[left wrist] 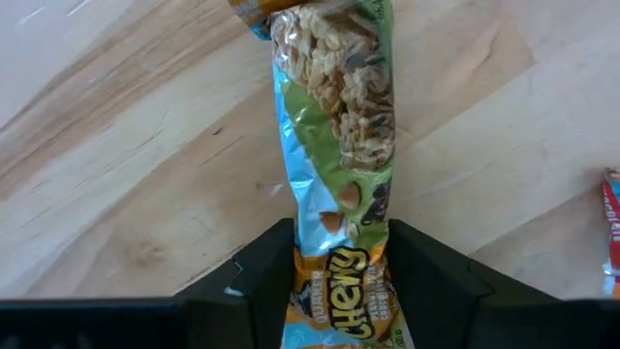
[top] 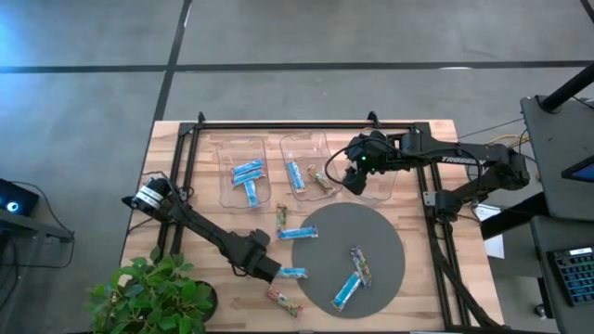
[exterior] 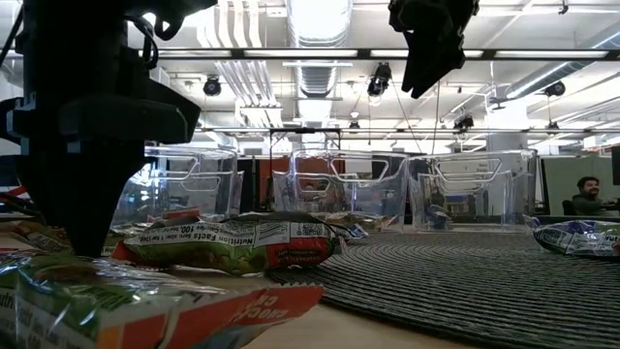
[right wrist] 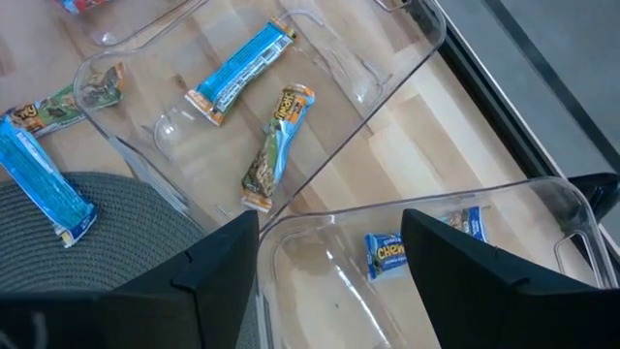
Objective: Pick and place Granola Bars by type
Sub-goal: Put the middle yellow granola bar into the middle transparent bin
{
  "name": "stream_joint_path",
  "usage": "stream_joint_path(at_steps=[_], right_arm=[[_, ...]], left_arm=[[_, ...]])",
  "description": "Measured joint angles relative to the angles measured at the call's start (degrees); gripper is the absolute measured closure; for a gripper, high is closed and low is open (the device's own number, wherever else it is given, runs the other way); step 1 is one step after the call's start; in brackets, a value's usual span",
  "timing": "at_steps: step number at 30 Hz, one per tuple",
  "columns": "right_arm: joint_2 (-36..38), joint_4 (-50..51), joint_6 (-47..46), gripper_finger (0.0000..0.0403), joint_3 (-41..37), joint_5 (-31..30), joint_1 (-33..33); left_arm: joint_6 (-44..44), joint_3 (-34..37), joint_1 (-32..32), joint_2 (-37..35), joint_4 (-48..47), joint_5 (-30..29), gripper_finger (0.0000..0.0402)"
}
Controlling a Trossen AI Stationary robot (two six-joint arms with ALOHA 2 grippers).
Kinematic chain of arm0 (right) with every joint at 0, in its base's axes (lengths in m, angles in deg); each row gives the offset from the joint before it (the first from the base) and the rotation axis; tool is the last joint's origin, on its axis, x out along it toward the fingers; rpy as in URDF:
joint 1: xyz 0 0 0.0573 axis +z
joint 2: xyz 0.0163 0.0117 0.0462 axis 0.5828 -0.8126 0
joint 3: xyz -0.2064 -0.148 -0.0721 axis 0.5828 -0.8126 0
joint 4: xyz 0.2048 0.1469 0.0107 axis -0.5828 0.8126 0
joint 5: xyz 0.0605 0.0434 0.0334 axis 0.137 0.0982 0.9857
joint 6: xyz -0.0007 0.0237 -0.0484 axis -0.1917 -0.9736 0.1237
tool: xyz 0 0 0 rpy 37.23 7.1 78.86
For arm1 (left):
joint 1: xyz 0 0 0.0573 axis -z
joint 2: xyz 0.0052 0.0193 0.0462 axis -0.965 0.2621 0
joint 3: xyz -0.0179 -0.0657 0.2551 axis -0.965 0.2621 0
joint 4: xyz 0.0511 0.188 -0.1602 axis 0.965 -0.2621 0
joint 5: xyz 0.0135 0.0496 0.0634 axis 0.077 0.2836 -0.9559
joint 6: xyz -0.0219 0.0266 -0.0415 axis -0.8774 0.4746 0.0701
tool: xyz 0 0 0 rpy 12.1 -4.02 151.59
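My left gripper (top: 277, 272) is low over the wood near the grey round mat's left edge, shut on a granola bar (left wrist: 334, 126) in a green, blue and orange wrapper. My right gripper (top: 353, 178) hangs open above the right clear bin (right wrist: 542, 194), touching nothing; one small blue bar (right wrist: 387, 254) lies on that bin's floor. The middle bin holds a blue bar (right wrist: 237, 73) and a green-brown bar (right wrist: 276, 145). The left bin (top: 241, 172) holds blue bars. More bars lie flat on the mat (top: 390, 232) and on the wood. My left gripper holds the granola bar by one end (left wrist: 339, 262), pinched between its two fingers across the bar's width. The bar runs straight out ahead of the fingers, along them, over the bare wood. It is not lifted off the table.
On the mat lie a blue bar (top: 298, 233), a multicoloured one (top: 360, 264) and another blue one (top: 347, 290). Three bars rest on the wood (top: 281, 216) (top: 284, 300). A potted plant (top: 153, 292) stands at the near left corner. A black frame rims the table.
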Motion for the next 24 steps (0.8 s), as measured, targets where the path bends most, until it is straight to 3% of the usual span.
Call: stream_joint_path(at_steps=[9, 17, 20, 24], right_arm=[[0.0, -0.1, 1.8, 0.0159, 0.0, 0.0, 0.0], [0.5, 0.0, 2.8, 0.0159, 0.0, 0.6, 0.0], [0.5, 0.2, 2.8, 0.0159, 0.0, 0.8, 0.0], [0.9, 0.2, 2.6, 0.0159, -0.1, 0.7, 0.0]], left_arm=[[3.3, -1.3, 0.0, -1.9, 1.2, -5.3, 0.0323], [5.1, -4.4, -0.6, -12.8, 1.1, -17.1, 0.0334], [8.5, -5.2, -3.8, -16.6, 3.3, -20.3, 0.0334], [15.7, -5.2, -12.8, -18.9, 12.7, -20.5, 0.0335]])
